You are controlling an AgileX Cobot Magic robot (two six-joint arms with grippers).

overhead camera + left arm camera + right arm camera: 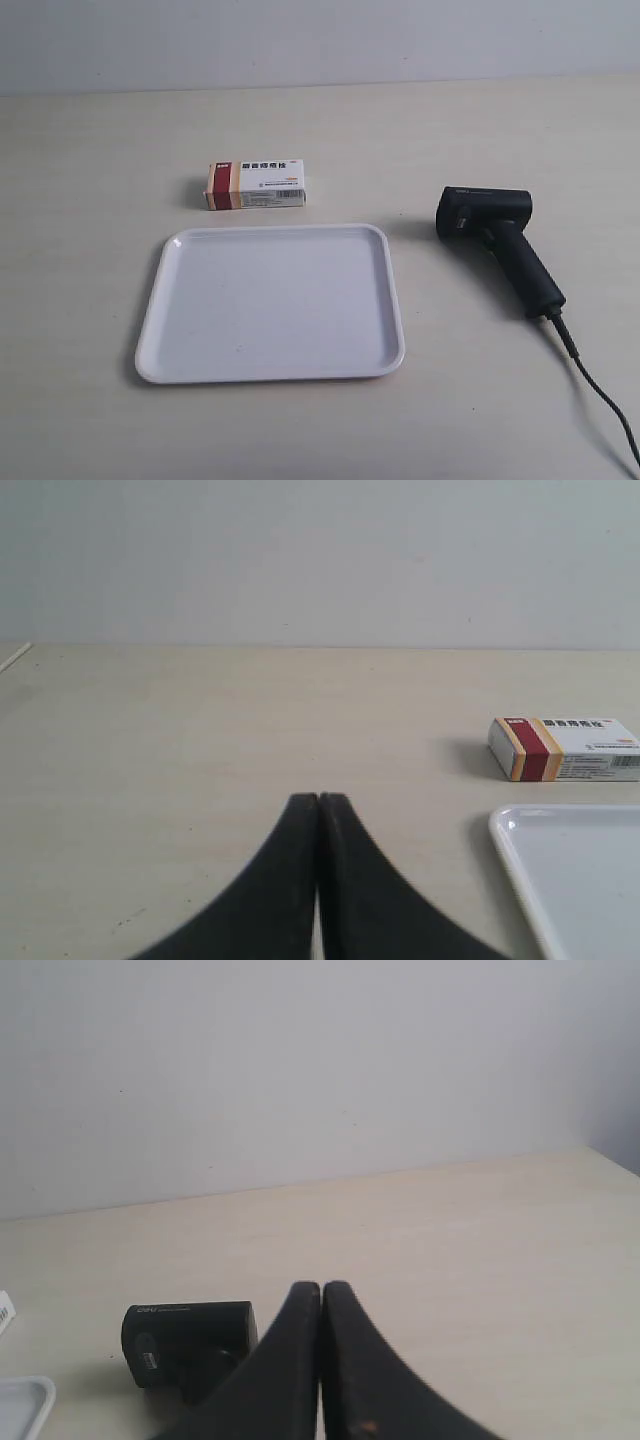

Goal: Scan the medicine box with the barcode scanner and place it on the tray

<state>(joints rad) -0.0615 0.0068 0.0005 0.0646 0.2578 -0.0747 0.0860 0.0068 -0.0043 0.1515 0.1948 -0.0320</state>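
The medicine box (256, 185) lies flat on the table just beyond the white tray (180, 345), red and tan stripes at its left end. In the left wrist view the medicine box (565, 749) sits beyond a corner of the tray (510, 835), well apart from my left gripper (318, 798), which is shut on nothing. The black barcode scanner (495, 240) lies on its side beside the tray, its cable trailing to the lower right. My right gripper (321, 1286) is shut and empty, with the scanner's head (185, 1342) well ahead of and below it. No arm shows in the exterior view.
The scanner's black cable (600, 400) runs along the table toward the exterior view's lower right corner. A pale wall (320, 40) stands behind the light wooden table (90, 150). A sliver of the tray (22, 1405) shows in the right wrist view.
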